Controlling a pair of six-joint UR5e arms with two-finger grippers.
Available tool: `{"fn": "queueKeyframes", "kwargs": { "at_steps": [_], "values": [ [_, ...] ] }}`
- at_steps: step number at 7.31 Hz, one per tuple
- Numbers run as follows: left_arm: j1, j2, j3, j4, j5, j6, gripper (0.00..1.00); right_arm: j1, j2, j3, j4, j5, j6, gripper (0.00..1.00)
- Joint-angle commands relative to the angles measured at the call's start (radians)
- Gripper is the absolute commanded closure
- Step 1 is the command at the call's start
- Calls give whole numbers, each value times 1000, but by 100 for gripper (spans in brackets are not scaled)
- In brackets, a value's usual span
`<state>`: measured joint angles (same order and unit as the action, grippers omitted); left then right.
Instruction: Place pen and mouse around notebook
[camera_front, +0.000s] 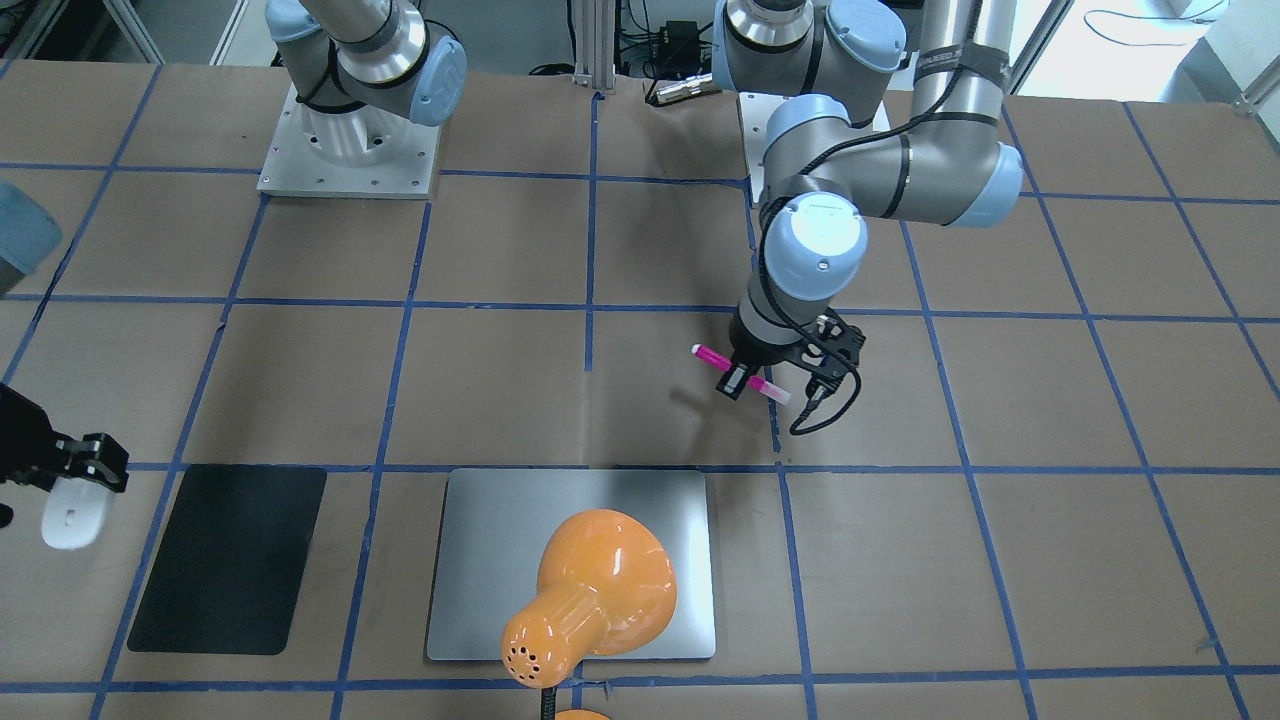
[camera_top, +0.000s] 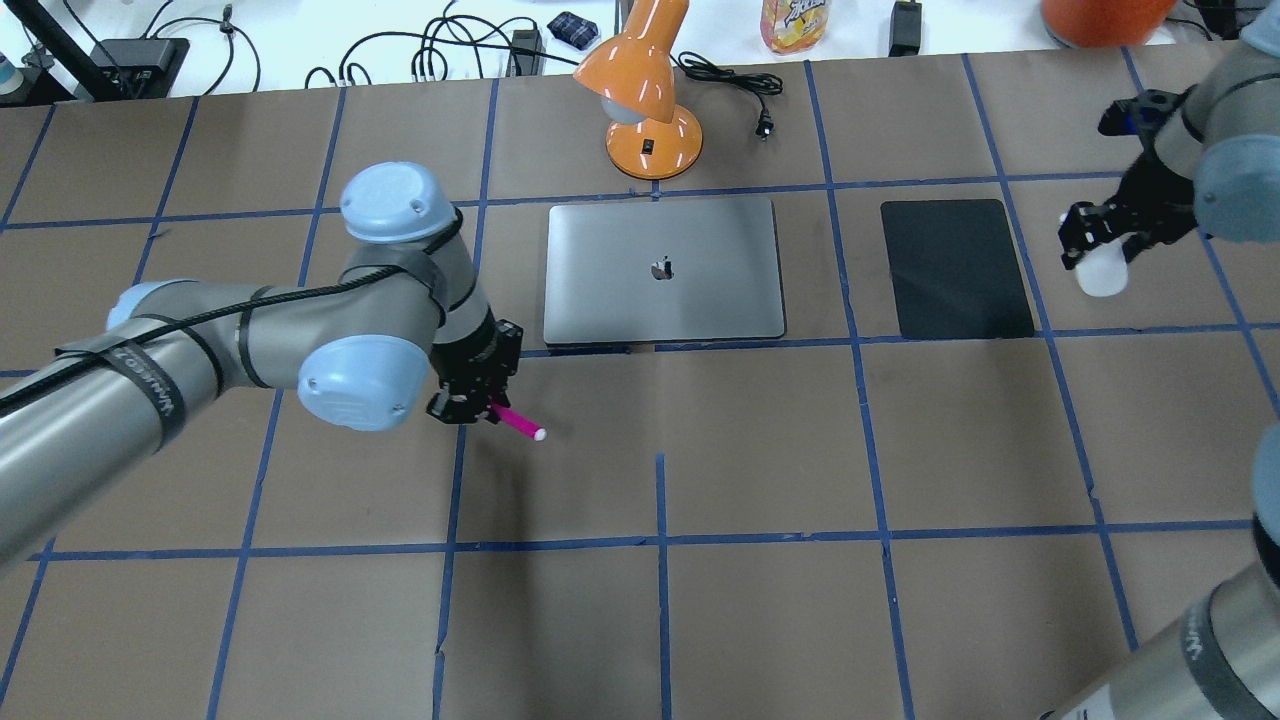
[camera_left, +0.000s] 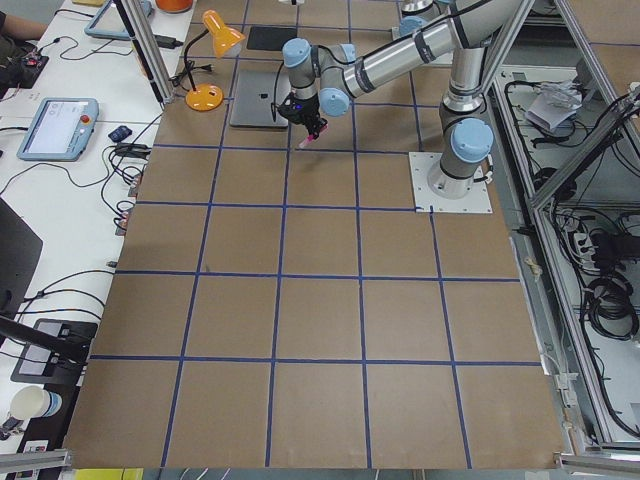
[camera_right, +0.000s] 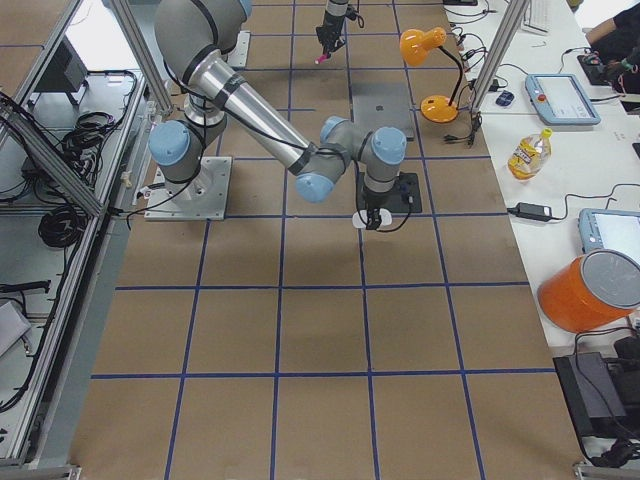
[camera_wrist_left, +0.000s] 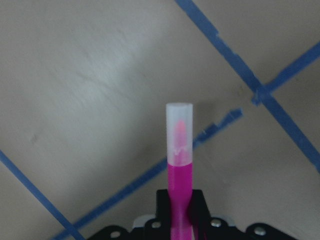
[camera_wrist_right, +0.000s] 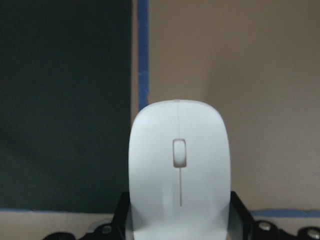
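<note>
Left gripper (camera_top: 470, 405): jaws clamped on the pen (camera_top: 520, 424), gripping it along the magenta barrel. The pale cap end projects from the fingers toward the robot's left, and a shorter length of the barrel sticks out on the other side. In the front-facing view the pen's shadow falls on the table (camera_front: 1050, 400) apart from the pen, so the pen is held clear of the surface. In the left wrist view the pen points straight out from between the fingers over brown paper and blue tape lines.

Right gripper (camera_top: 1095, 245): jaws closed on the mouse (camera_top: 1100, 278), one finger against each long side. The front of the mouse sticks out beyond the fingertips. The mouse does not touch the table.

The notebook (camera_top: 620, 290) lies flat and shut, ahead of the left gripper and to its right, apart from the pen. From the right gripper it lies well off to the left, beyond a black mat (camera_top: 955, 268). The mat is just beside the mouse on that gripper's left, with a strip of blue tape between them.

An orange desk lamp (camera_top: 640, 90) stands just past the notebook's far edge.
</note>
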<state>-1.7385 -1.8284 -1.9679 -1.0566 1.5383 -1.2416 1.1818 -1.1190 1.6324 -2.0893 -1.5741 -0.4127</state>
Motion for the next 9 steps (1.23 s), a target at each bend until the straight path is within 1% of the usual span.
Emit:
{"fn": "queueKeyframes", "kwargs": {
  "at_steps": [1, 2, 3, 4, 5, 6, 7, 8, 9],
  "values": [
    [-154, -61, 26, 94, -56, -366, 100, 128, 109, -101, 3, 3, 176, 69],
    [-183, -89, 64, 93, -111, -471, 100, 130, 137, -95, -3, 5, 186, 69],
    [-196, -119, 95, 93, -118, -572, 100, 137, 149, -94, -30, 8, 225, 69],
    [-197, -149, 127, 96, -195, -622, 100, 160, 160, -95, -40, 11, 277, 69],
    [-206, -173, 139, 99, -211, -674, 100, 173, 162, -95, -37, 8, 279, 69],
    [-223, -190, 141, 99, -208, -687, 100, 173, 166, -92, -34, 8, 270, 69],
    [-226, -201, 142, 98, -207, -685, 100, 173, 166, -89, -26, 9, 264, 61],
    [-230, -212, 142, 92, -204, -679, 100, 173, 163, -85, -28, 8, 264, 5],
    [-236, -213, 142, 81, -199, -674, 92, 173, 157, -86, -28, 8, 270, 0]
  ]
}}
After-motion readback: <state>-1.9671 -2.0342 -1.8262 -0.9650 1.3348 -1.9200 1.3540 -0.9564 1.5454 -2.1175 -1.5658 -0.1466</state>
